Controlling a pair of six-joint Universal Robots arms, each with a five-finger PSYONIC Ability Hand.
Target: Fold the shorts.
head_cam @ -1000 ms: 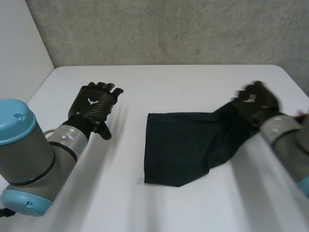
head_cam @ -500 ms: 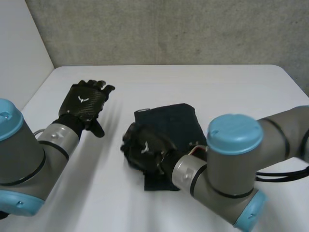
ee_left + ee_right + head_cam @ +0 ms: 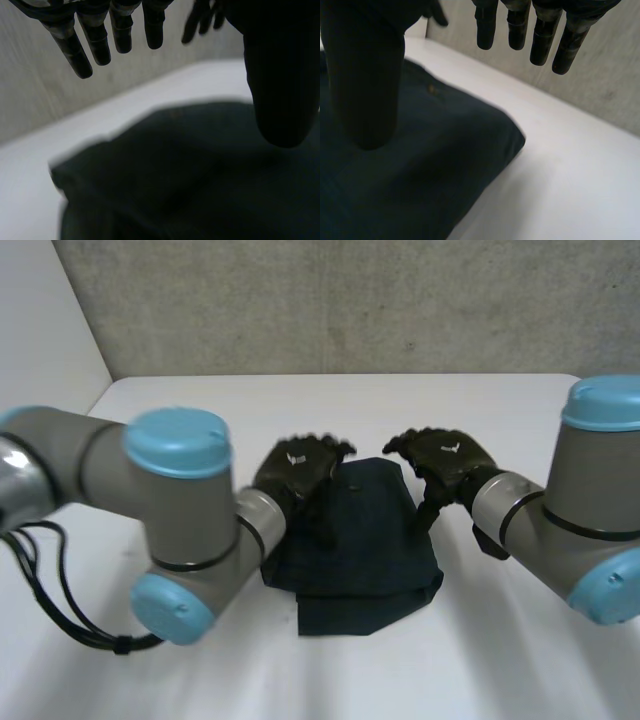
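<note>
the shorts [image 3: 360, 540] lie in a folded stack at the middle of the white table [image 3: 200, 660], with a lower layer protruding beyond the top layer at the stack's near edge. the left hand [image 3: 295, 468] is at the far-left corner of the shorts; its fingers [image 3: 120, 35] hang straight and apart from the thumb, above the cloth and holding nothing. the right hand [image 3: 445, 458] is at the far-right corner of the shorts, fingers [image 3: 542, 35] likewise spread and empty, thumb over the cloth. judged risks: a fingertip lowered onto the top layer may drag it sideways and open the fold; pinching only the top layer would separate the stack; both hands work close together over the shorts, so an inward move could bring them into contact.
</note>
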